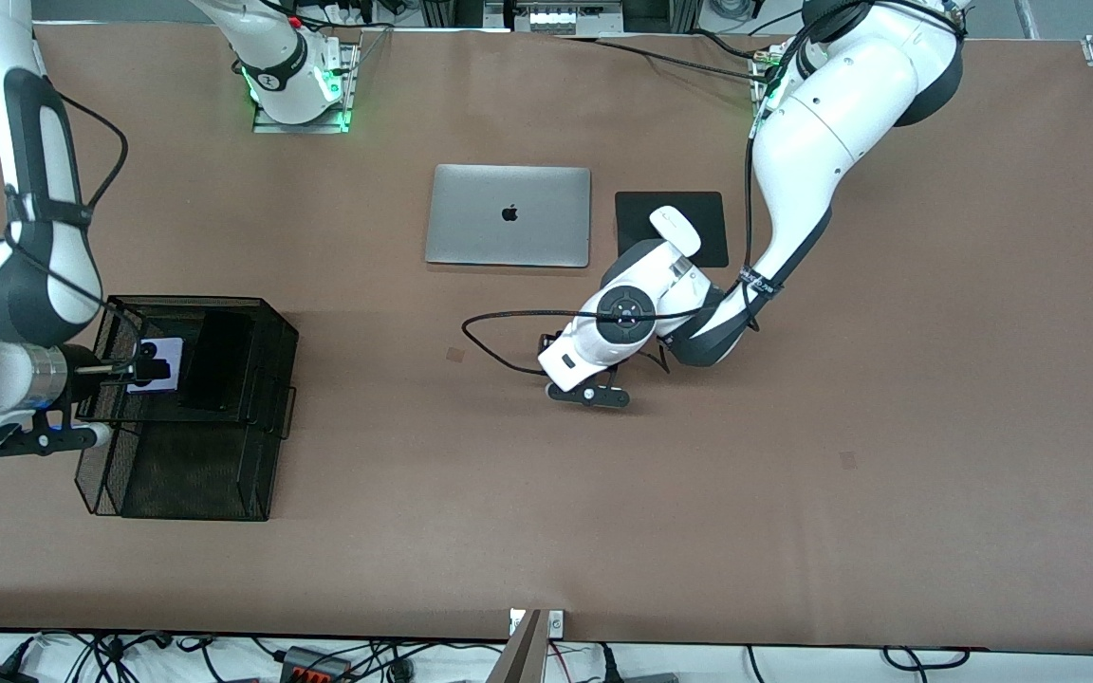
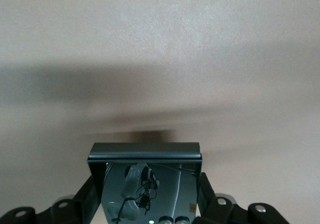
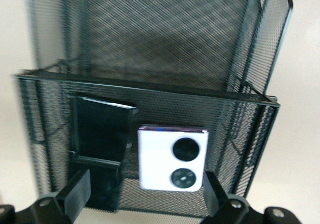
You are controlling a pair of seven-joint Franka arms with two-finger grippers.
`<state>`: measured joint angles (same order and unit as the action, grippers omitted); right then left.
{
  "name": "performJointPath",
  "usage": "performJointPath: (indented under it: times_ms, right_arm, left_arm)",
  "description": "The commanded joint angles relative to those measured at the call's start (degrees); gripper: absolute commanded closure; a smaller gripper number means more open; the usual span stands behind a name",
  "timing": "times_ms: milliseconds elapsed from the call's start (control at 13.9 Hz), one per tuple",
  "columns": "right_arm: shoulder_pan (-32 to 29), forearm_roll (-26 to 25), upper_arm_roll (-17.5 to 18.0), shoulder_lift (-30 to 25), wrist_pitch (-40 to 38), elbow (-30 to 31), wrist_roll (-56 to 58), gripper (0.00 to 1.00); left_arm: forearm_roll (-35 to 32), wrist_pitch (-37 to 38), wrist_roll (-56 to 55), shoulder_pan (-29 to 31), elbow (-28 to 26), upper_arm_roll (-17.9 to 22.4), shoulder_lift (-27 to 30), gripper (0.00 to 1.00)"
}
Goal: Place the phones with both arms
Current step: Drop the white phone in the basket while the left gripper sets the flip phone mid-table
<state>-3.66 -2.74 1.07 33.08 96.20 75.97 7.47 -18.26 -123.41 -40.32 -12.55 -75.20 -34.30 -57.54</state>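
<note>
Currently left gripper (image 1: 592, 387) is clamped on the black flip phone (image 2: 145, 184), low over bare table (image 1: 793, 531). Right gripper (image 3: 145, 196), fingers apart, is at the mesh basket (image 1: 267, 370) holding the lilac phone (image 3: 173, 157) and black slab (image 3: 100, 144). I'd lift high, probably clearing the rim, before crossing.

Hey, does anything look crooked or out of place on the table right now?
Nothing stands out. The laptop lies square, the mouse is on its pad, and the long black phone sits in the mesh basket.
</note>
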Motion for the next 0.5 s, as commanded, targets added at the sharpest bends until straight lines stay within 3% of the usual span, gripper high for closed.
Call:
performJointPath:
  times_ms: [0, 216, 288, 360, 432]
  right_arm:
    - [4.08, 0.36, 0.43, -2.14, 0.03, 0.76, -6.21, 0.0]
    - [8.13, 4.58, 0.69, -1.88, 3.18, 0.85, -11.76, 0.0]
    - [9.1, 4.67, 0.69, -1.62, 5.03, 0.85, -12.99, 0.0]
    - [10.16, 4.67, 0.69, -1.44, 6.52, 0.85, -13.61, 0.0]
    - [11.21, 4.67, 0.69, -1.09, 7.84, 1.11, -14.06, 0.0]
  left_arm:
    - [0.77, -2.0, -0.11, -2.65, 1.9, 0.29, -1.7, 0.72]
    - [0.68, -2.18, -0.02, -3.53, 1.99, 0.38, -1.79, 0.68]
    - [0.51, -2.19, 0.07, -3.79, 1.81, 0.38, -1.79, 0.26]
    - [-0.02, -2.19, -0.11, -3.97, 1.72, 0.38, -1.53, 0.0]
    - [-0.2, -2.1, -0.2, -4.06, 1.81, 0.38, -1.09, 0.0]
